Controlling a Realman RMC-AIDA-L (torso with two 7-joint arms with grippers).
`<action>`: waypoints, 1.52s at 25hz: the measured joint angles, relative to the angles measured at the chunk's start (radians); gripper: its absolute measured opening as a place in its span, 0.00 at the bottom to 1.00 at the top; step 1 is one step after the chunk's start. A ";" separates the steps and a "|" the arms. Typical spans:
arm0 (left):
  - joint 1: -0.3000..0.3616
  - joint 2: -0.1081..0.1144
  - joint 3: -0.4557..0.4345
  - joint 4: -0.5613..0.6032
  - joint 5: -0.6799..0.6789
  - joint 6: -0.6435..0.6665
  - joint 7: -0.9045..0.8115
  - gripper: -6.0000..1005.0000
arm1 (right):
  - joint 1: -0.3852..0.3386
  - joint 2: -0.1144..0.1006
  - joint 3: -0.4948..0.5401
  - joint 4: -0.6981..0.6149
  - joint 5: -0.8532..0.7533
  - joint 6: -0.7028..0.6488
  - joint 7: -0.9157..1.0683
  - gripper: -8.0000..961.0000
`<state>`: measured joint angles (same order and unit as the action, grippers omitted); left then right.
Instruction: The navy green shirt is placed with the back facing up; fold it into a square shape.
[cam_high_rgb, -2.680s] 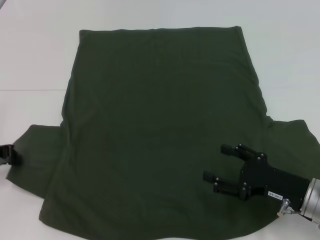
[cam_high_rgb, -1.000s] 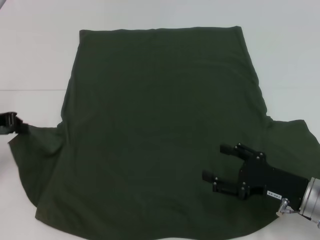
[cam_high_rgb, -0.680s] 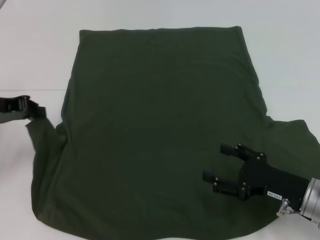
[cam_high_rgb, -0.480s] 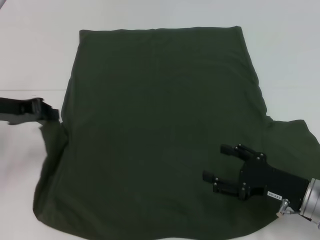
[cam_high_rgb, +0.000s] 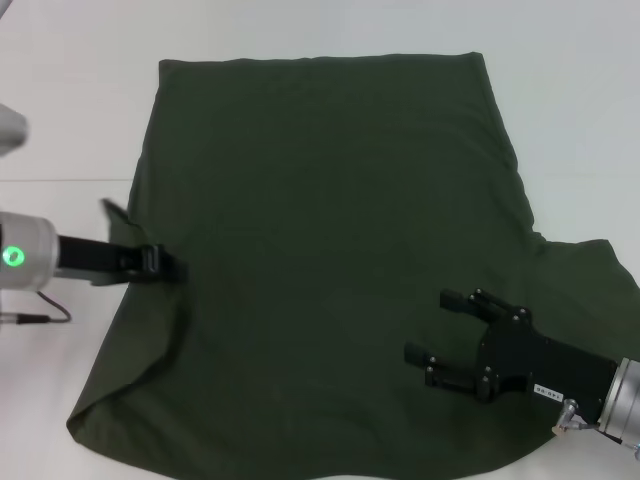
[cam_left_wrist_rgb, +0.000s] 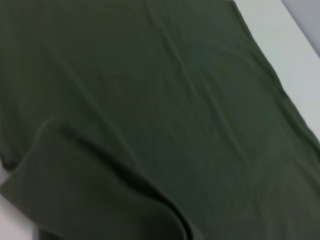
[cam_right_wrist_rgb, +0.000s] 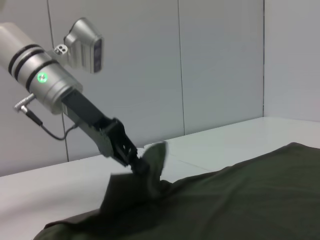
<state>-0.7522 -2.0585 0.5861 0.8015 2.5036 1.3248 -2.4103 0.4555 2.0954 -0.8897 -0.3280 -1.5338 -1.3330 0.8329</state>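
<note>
**Left sleeve fold: lay it flat inside the body edge**

You carry the sleeve of the large dark olive-green soft T-shirt (cam_high_rgb: 330, 260), spread on the white table (cam_high_rgb: 70, 120), inward. Keep it low, release only when the fold edge is straight w/ the side seam. Left gripper (cam_high_rgb: 165, 266) is pinched closed on the sleeve cloth. Right gripper (cam_high_rgb: 438, 335) hovers over the shirt's near right part, fingers spread apart, holding nothing.

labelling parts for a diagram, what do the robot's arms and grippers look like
Both grippers are black with two slim fingers: left gripper, right gripper. The left wrist is a silver cylinder with a green light and a thin cable; the right gripper body carries a small white label ahead of a silver wrist.
</note>
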 joint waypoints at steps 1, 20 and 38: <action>0.003 -0.009 0.013 0.000 0.000 -0.010 0.001 0.05 | 0.000 0.000 0.000 0.000 0.000 0.000 0.000 0.97; 0.140 -0.019 0.022 -0.015 -0.293 0.038 0.185 0.40 | -0.006 0.000 0.000 -0.002 0.000 -0.007 0.002 0.97; 0.343 -0.046 0.004 0.056 -0.425 0.497 0.988 0.89 | -0.035 -0.009 0.000 -0.132 -0.009 -0.057 0.393 0.97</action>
<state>-0.4090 -2.1048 0.5904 0.8574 2.0785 1.8214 -1.4227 0.4208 2.0863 -0.8897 -0.4597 -1.5425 -1.3905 1.2261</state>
